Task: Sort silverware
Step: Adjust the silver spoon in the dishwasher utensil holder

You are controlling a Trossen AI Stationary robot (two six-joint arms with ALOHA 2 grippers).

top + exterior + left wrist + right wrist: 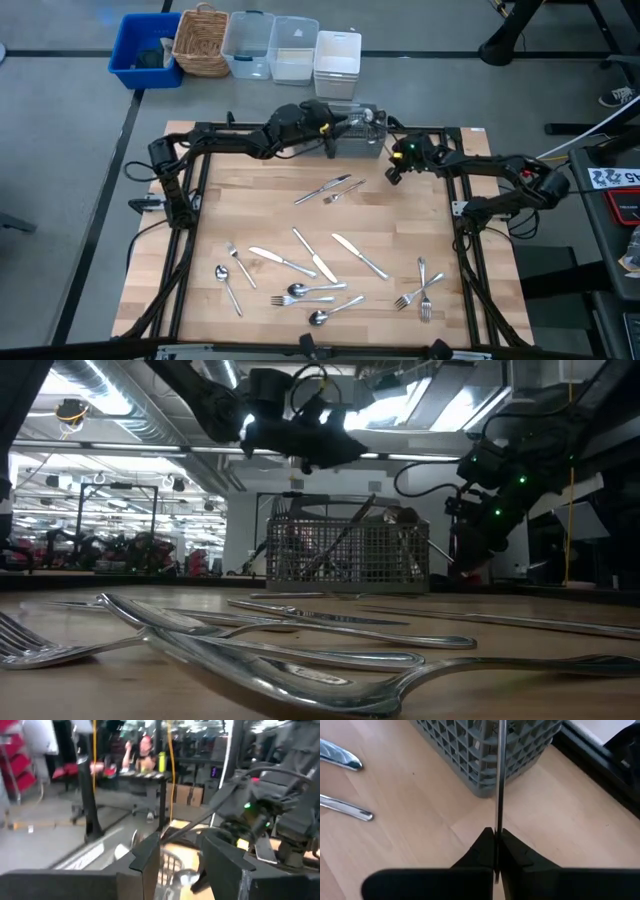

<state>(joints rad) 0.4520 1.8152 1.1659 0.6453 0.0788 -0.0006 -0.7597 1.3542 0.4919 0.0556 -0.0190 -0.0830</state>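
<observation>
The grey wire-mesh basket (358, 128) stands at the table's far edge with several pieces of silverware upright in it (345, 530). More knives, forks and spoons (313, 256) lie spread over the wooden table. My left gripper (175, 865) is open and empty, above the basket (310, 445). My right gripper (495, 845) is just to the right of the basket's near right corner (394, 168). It is shut on a thin silver piece (499, 780) seen edge-on; I cannot tell which kind it is. My right gripper pinches the thin silver piece near one end (498, 822) between its two fingertips; a short stub (496, 876) shows behind them. The piece runs along the fingers and out ahead of them, past the basket's corner (485, 790). It is clear of the tabletop.
A knife and a fork (330, 188) lie just in front of the basket. Their ends show in the right wrist view (345, 760). Knives (358, 255), spoons (300, 292) and forks (420, 290) cover the near half. Bins and a wicker basket (200, 40) stand beyond the table.
</observation>
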